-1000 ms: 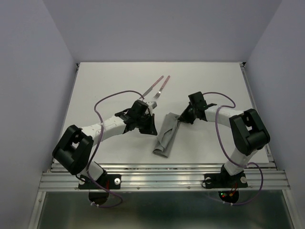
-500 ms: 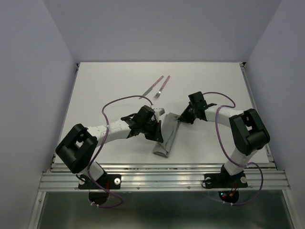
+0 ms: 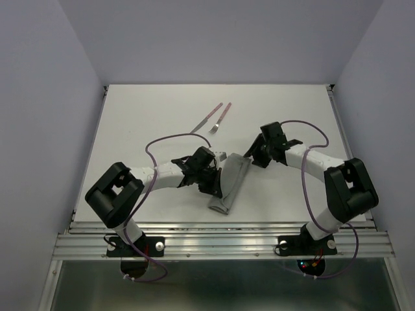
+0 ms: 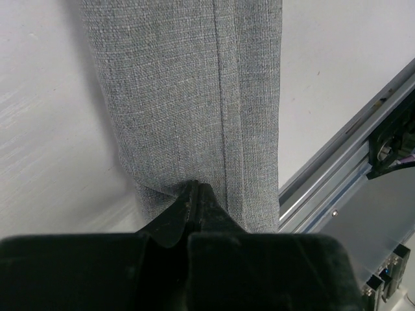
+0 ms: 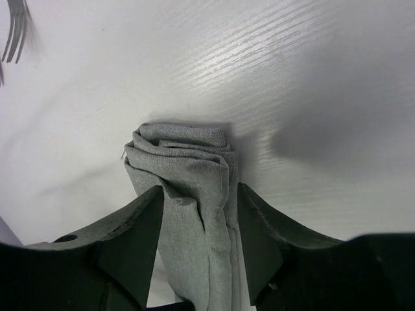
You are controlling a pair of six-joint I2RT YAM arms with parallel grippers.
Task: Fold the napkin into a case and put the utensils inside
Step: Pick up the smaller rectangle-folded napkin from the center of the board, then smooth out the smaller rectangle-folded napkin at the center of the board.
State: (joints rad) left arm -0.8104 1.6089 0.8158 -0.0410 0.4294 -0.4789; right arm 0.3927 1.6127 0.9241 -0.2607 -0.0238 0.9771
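Worktop [image 3: 142,116]: white. All task items lie on it.

Napkin [image 3: 232,183]: folded into a long narrow strip, lying flat at mid-worktop between the two arms. It runs from near the front edge up and slightly right. Left wrist view shows lengthwise creases in the napkin [image 4: 188,97]. Right wrist view shows the stacked layers bunched at the far end of the napkin [image 5: 188,162].

Left claw [image 3: 216,188]: fingers pressed together, with the tips touching the cloth towards the strip's near end, on its left side. Left wrist view of the left claw [image 4: 198,188] does not show whether a layer is caught between the tips.

Right claw [image 3: 250,157]: spread. In its own view the right claw [image 5: 194,194] has a finger on each side of the strip's far end and does not clamp it.

Knife [image 3: 207,117] and fork [image 3: 221,118]: side by side at far mid-worktop, well apart from the napkin, handles pointing away. Neither is held. Fork tines [image 5: 16,26] show at the corner of the right wrist view.

Step, as I judge it: folding is finished or nearly so, and the strip is being settled. Loading has not begun.

Next move needs the right claw to lift clear without dragging the layers. An open mouth must then be found at one end of the strip. One claw should hold that mouth down while the other fetches a utensil by its handle.
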